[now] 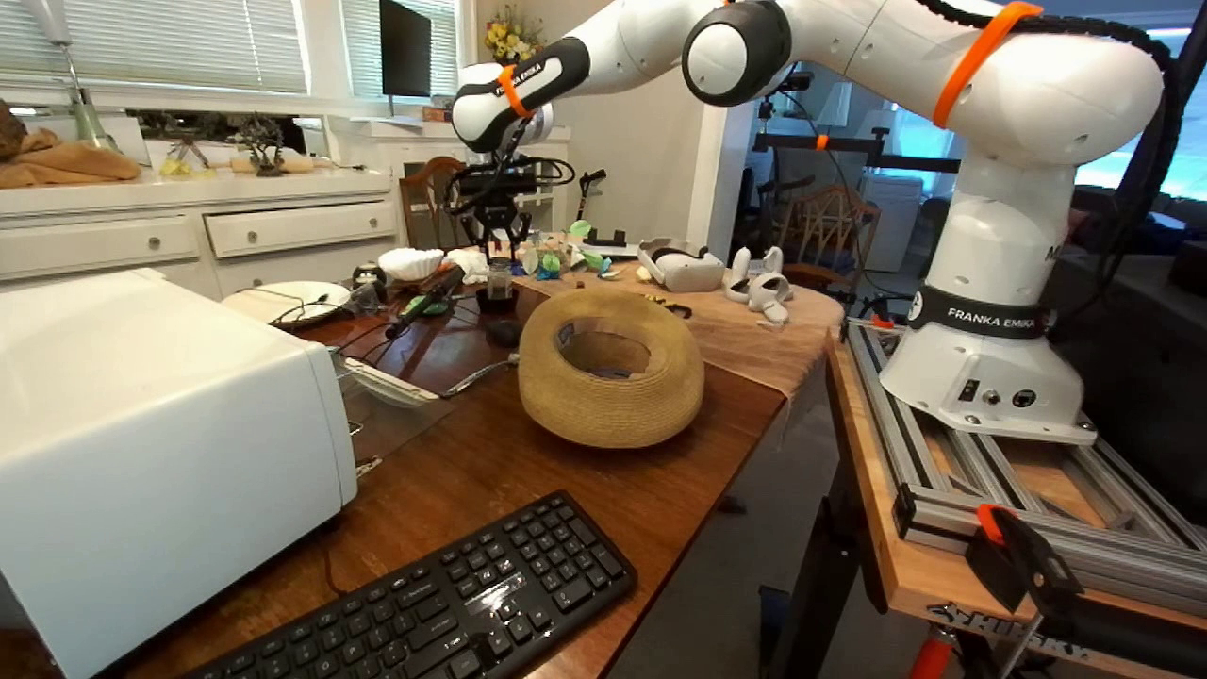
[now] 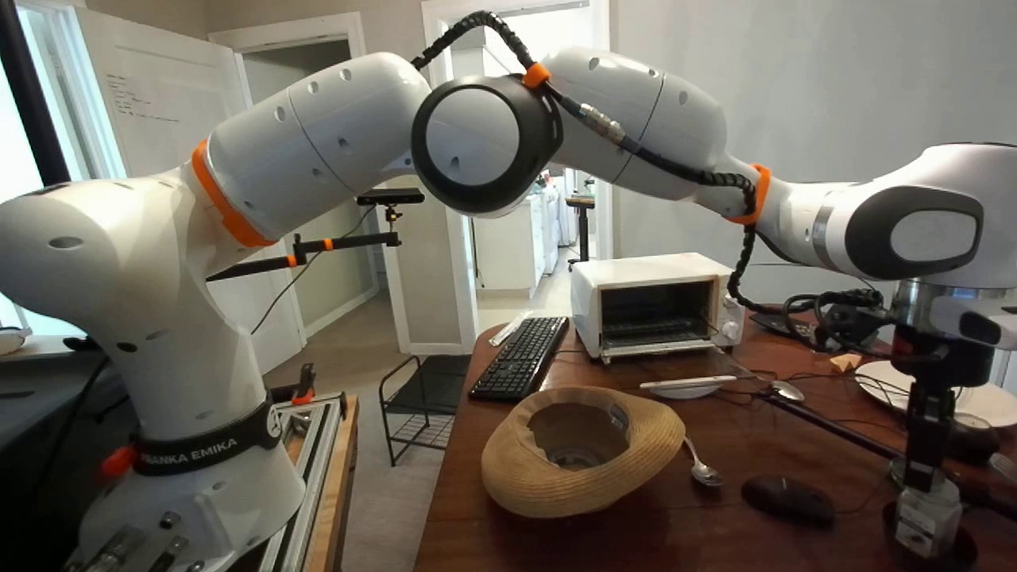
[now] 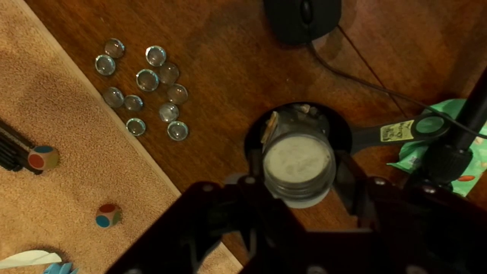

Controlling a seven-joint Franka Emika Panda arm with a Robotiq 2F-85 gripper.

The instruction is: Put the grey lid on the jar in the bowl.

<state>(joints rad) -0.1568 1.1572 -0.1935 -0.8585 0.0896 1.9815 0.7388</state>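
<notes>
Well out over the table (image 2: 715, 540), with arm (image 2: 477, 143) arched and gripper (image 3: 299, 167) pointing straight down. Tight beside the gripper at the pole (image 3: 456, 146); roomier on its opposite side, past beads (image 3: 147, 80) to the cloth (image 3: 76, 175). Pinching the lid (image 3: 298, 159) from both sides at the top of the jar (image 2: 926, 520), in the bowl (image 3: 341, 131) below; unclear whether seated.

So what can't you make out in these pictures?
Label on the jar: writing too small, in an exterior view.
Pale disc: on or inside the jar? In an exterior view, the pincer stands in front.
Bowl: part of rim behind the jar, wrist view.
Green packet: cut off by the right edge, wrist view.
</notes>
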